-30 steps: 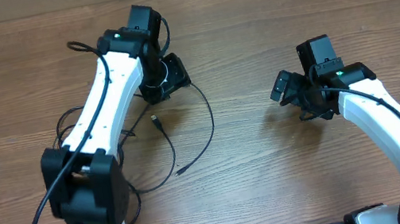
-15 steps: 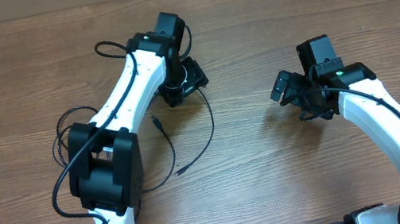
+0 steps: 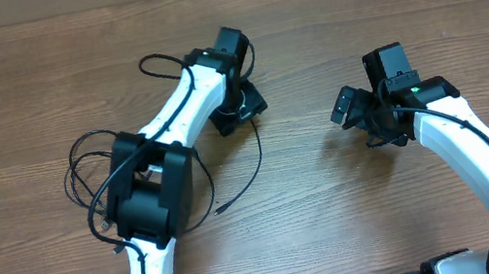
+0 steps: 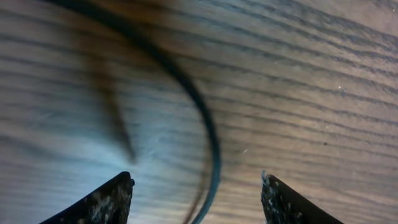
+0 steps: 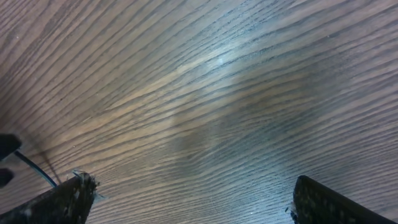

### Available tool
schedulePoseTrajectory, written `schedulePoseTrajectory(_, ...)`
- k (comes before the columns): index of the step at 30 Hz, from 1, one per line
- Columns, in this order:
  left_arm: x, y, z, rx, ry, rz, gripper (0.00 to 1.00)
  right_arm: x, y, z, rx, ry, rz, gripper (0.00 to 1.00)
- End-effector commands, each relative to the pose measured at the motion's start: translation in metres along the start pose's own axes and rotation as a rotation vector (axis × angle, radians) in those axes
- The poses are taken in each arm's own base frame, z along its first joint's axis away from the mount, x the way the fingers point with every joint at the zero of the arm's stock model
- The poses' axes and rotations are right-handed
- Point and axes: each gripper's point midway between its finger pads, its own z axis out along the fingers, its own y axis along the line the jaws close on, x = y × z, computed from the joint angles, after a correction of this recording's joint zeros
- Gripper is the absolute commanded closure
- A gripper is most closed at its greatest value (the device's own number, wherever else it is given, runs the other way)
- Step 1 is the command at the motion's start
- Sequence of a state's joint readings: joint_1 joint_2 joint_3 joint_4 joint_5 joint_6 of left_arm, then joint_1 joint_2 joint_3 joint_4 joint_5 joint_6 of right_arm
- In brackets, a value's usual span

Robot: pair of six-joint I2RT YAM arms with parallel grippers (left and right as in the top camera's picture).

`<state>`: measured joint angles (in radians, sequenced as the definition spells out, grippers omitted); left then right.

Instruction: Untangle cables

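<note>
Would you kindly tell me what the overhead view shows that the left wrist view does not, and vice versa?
Only overhead: both arms, the right gripper off to one side, the cables looped beside the left arm, and one free plug end lying on the table. Only left wrist: the left gripper up close, its fingertips apart, with one blurred strand curving down between them. Both: thin black cable on wood-grain tabletop.

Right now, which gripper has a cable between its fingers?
The left gripper: a thin black cable curves between its fingers. The right gripper frames only table.
</note>
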<state>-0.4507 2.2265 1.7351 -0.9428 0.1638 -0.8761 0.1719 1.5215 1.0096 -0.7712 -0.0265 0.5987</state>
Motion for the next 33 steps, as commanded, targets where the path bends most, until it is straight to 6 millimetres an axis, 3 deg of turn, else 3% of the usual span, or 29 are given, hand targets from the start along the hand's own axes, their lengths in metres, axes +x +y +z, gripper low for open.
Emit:
schedulePoseTrajectory(1,0.005,-0.004,0.019,-0.018,-0.005,-0.042,0.34,-0.002,0.000,0.001,0.006,-0.004,0.005,0.00)
schedulePoseTrajectory(7,0.000,-0.013,0.033,0.001,-0.030,-0.029,0.35,-0.002,0.000,0.001,0.006,-0.004,0.005,0.00)
schedulePoseTrajectory(17,-0.030,0.008,0.029,-0.064,-0.139,-0.062,0.33,-0.002,0.000,0.001,0.006,-0.004,0.005,0.00)
schedulePoseTrajectory(25,-0.048,0.018,0.026,-0.133,-0.247,-0.061,0.39,-0.002,0.000,0.001,0.006,-0.004,0.005,0.00)
schedulePoseTrajectory(33,-0.048,0.019,0.032,-0.136,-0.249,-0.058,0.47,-0.002,0.000,0.001,0.006,-0.004,0.005,0.00)
